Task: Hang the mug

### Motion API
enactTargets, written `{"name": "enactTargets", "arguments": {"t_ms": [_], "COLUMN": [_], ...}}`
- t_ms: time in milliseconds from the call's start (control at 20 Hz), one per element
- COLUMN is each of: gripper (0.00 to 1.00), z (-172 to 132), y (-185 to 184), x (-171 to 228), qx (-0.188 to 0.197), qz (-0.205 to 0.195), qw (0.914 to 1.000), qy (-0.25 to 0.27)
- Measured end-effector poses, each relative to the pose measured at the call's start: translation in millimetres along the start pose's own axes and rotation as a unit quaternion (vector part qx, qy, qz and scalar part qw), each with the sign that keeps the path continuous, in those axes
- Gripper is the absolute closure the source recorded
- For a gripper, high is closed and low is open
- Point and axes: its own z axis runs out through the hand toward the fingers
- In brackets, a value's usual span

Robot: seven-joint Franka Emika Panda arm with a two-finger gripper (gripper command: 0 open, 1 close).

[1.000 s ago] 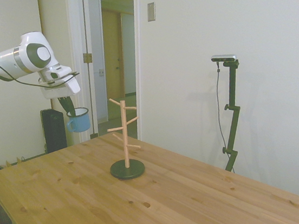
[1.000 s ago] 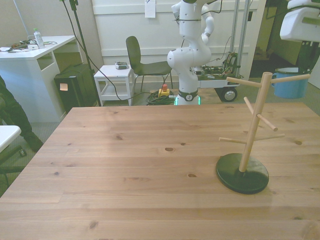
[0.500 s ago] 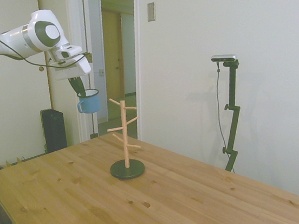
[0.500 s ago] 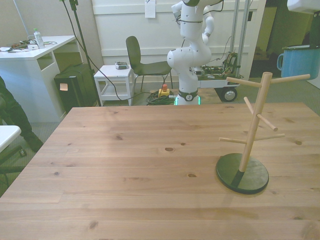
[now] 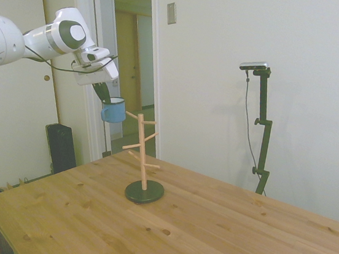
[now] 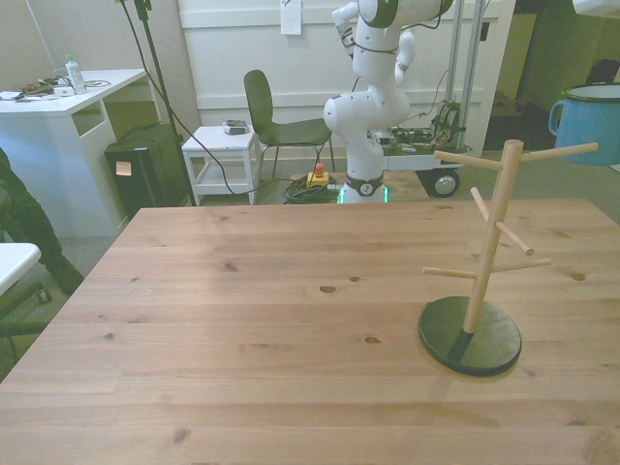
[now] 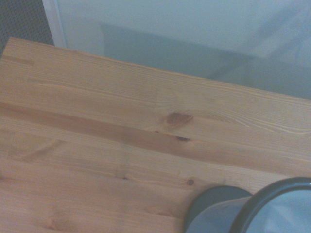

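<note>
- The end effector (image 5: 107, 93) is up in the air, in the side view at about 10 o'clock from the top of the wooden peg tree (image 5: 141, 154). Its dark fingers (image 5: 104, 91) point down and are closed on the rim of the mug (image 5: 114, 111).
- In the front view only a small white part of the end effector shows at the upper right corner, so its fingers cannot be judged from there.
- The mug hangs under the fingers, well above the counter (image 5: 206, 231). It is light blue with a dark rim. In the side view it is just beside the top peg of the tree, at its 9 o'clock side; whether it touches the peg I cannot tell.
- In the front view the mug (image 6: 586, 124) is at 2 o'clock from the tree top, partly cut by the picture's edge. Its handle (image 6: 556, 114) points to the front view's left.
- In the wrist view the mug (image 7: 272, 206) is blurred; its dark rim and a part of the blue wall are seen over the wooden boards (image 7: 97, 145).
- The peg tree (image 6: 484, 257) stands upright on a round dark base (image 6: 470, 336), on the counter (image 6: 242, 320) at the front view's right side. It has thin pegs that go out at several heights.
- Behind the counter in the front view are a dark chair (image 6: 276, 121) and a small white side table (image 6: 221, 160).
</note>
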Motion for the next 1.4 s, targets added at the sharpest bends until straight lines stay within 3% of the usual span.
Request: {"name": "enactTargets", "arguments": {"t_ms": [750,1400], "gripper": [1.00,1.00], "z": [-4,11], "y": [-26,-34], "x": [-4,26], "qx": [0.001,-0.003], "qz": [-0.005,0.018], "qw": [1.0000,0.9998], "qy": [-0.003,0.003]}}
